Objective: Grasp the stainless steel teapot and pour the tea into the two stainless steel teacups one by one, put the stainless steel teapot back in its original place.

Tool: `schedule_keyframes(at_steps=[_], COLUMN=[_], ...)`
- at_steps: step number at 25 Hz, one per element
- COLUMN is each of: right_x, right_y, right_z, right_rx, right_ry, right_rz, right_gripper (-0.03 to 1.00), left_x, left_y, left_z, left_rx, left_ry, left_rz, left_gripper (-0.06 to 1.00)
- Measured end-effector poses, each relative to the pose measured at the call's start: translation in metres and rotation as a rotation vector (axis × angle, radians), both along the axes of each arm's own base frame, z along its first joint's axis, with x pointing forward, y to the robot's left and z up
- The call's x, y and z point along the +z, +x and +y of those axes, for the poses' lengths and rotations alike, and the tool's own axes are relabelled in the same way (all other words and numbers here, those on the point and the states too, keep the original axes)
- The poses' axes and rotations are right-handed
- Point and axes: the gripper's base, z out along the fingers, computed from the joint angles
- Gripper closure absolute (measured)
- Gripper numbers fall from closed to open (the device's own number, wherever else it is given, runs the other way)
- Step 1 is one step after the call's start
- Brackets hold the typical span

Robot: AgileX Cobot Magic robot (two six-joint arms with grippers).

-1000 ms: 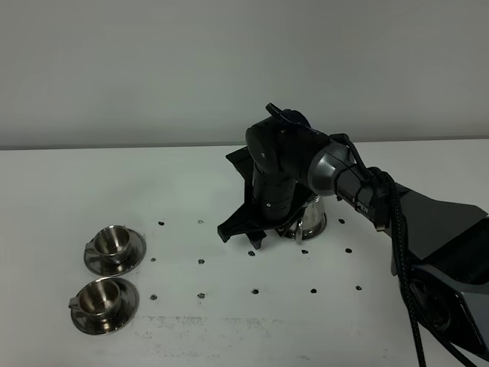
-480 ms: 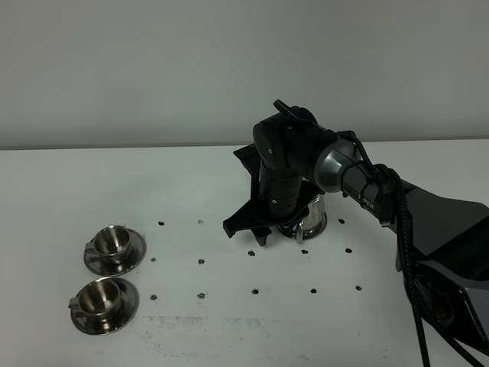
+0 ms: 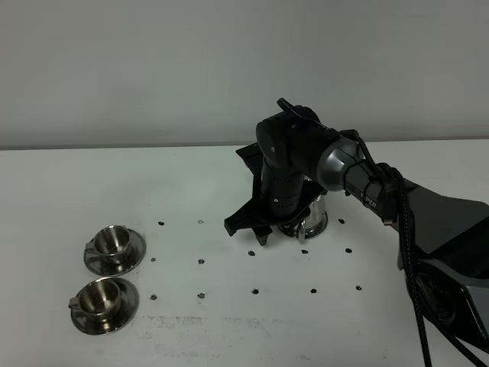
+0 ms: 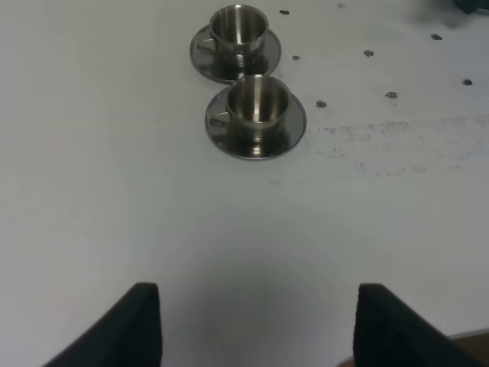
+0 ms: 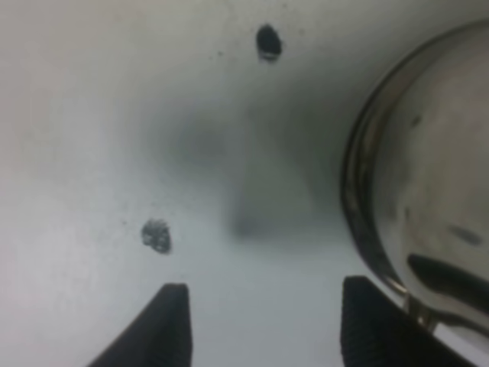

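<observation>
Stainless steel teapot (image 3: 315,215): rigid, mirror-slick, probably heavy if full (contents unseen). Hold by the handle, not the rounded body. Right gripper (image 5: 263,325): fingers wide apart, empty, just beside it.

The shiny steel teapot (image 3: 313,218) stands well apart from the far teacup (image 3: 112,242) and near teacup (image 3: 99,298), both on saucers.
</observation>
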Motion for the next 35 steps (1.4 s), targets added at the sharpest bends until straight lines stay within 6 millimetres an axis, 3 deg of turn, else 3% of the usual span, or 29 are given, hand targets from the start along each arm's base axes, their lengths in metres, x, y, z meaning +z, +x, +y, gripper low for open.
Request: schedule_keyframes(at_steps=[6, 9, 12, 15, 18, 21, 25, 29, 35], right_x=[0.001, 0.013, 0.046, 0.099, 0.149, 0.194, 0.235, 0.234, 0.187], right_y=[-0.014, -0.026, -0.037, -0.046, -0.048, -0.042, -0.033, -0.028, -0.027], right_z=[0.018, 0.031, 0.043, 0.042, 0.024, -0.012, -0.063, -0.102, -0.131], right_rx=[0.047, 0.093, 0.134, 0.152, 0.136, 0.073, -0.037, -0.118, -0.208], right_ry=[0.083, 0.103, 0.151, 0.227, 0.279, 0.303, 0.319, 0.274, 0.289], right_rz=[0.063, 0.049, -0.008, -0.100, -0.189, -0.292, -0.391, -0.375, -0.151], right_gripper=[0.54, 0.54, 0.54, 0.54, 0.54, 0.54, 0.55, 0.56, 0.57], left_x=[0.000, 0.000, 0.000, 0.000, 0.000, 0.000, 0.000, 0.000, 0.000], left_y=[0.000, 0.000, 0.000, 0.000, 0.000, 0.000, 0.000, 0.000, 0.000], left_z=[0.000, 0.000, 0.000, 0.000, 0.000, 0.000, 0.000, 0.000, 0.000], left_rx=[0.000, 0.000, 0.000, 0.000, 0.000, 0.000, 0.000, 0.000, 0.000], left_ry=[0.000, 0.000, 0.000, 0.000, 0.000, 0.000, 0.000, 0.000, 0.000], left_rz=[0.000, 0.000, 0.000, 0.000, 0.000, 0.000, 0.000, 0.000, 0.000], left_gripper=[0.40, 0.40, 0.40, 0.40, 0.40, 0.40, 0.40, 0.40, 0.40])
